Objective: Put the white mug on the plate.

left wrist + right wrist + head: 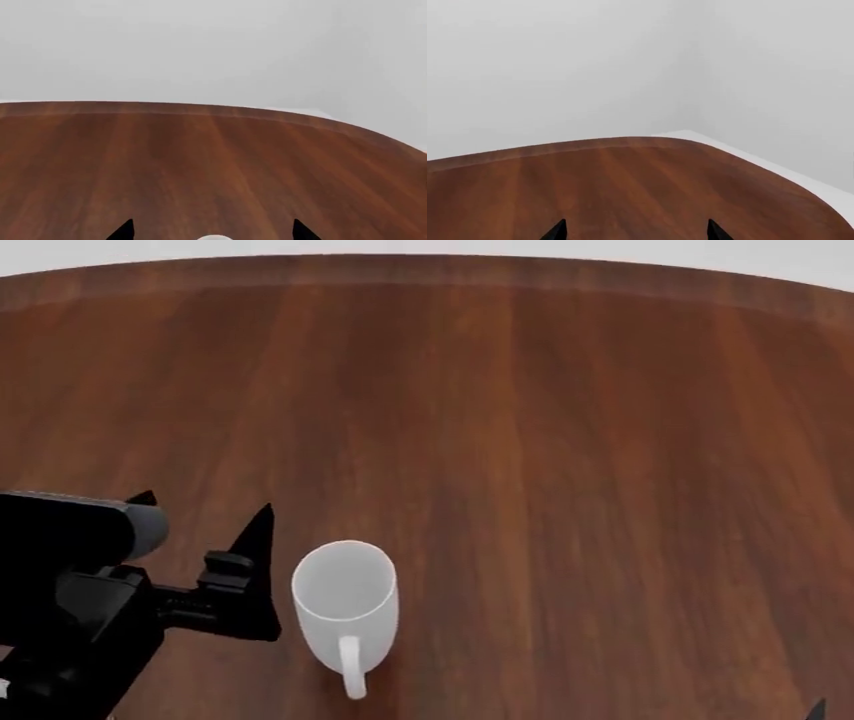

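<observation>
Nearest the robot, the white mug [344, 605] stands upright on the table [561, 440], handle toward the robot. The left gripper [200, 515] waits just beside it, spread wide and empty; closing off-centre could tip it. The right gripper [635, 231] also seems open, empty. No plate shows.

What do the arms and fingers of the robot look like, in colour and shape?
The left arm is matte black and blocky. Its fingers are black, flat and taper to sharp points. The right gripper's fingers show only as two black pointed tips. No cables or markings are visible.
</observation>
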